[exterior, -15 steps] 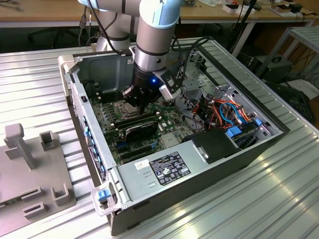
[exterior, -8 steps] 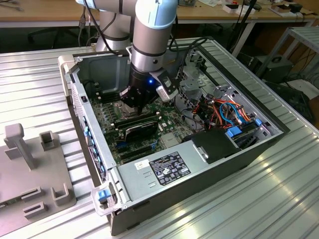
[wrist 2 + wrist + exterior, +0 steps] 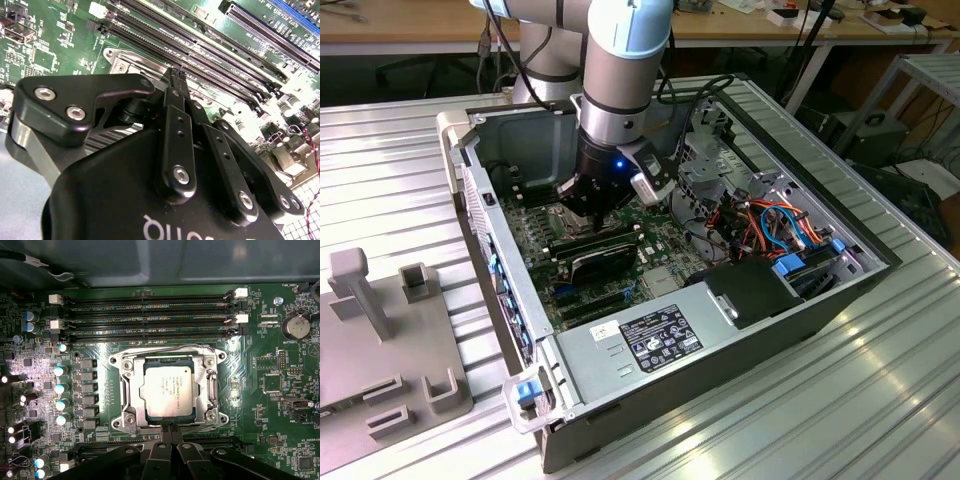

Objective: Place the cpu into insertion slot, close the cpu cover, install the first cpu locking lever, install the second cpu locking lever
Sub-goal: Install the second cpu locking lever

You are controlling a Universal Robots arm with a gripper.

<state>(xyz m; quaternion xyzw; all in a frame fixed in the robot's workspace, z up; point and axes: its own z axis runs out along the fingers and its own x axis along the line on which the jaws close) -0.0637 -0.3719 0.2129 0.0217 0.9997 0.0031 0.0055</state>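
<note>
We see the arm reaching down into the open PC case (image 3: 800, 300) on the ribbed metal worktop (image 3: 880, 400); the gripper (image 3: 588, 212) sits low over the motherboard (image 3: 545, 245), toward the exterior view's left of the case; in the first wrist view the cpu (image 3: 167, 390) lies flat in the insertion slot (image 3: 168, 390), silver top facing up; the cpu cover (image 3: 206, 386) is down around it, its frame bordering the chip on all sides; we make out a thin wire lever (image 3: 175, 347) running along the cover edge nearest the memory slots (image 3: 145, 315); we cannot tell whether either lever is latched; in the first wrist view the fingers (image 3: 172, 432) are closed, tips pressed together with nothing between them, at the cover edge farthest from the memory slots; the second wrist view shows the same pinched fingertips (image 3: 176, 80) just above the silvery socket frame (image 3: 137, 65); a grey fixture plate (image 3: 380, 340) lies on the worktop at the exterior view's left, well apart from the case.
</note>
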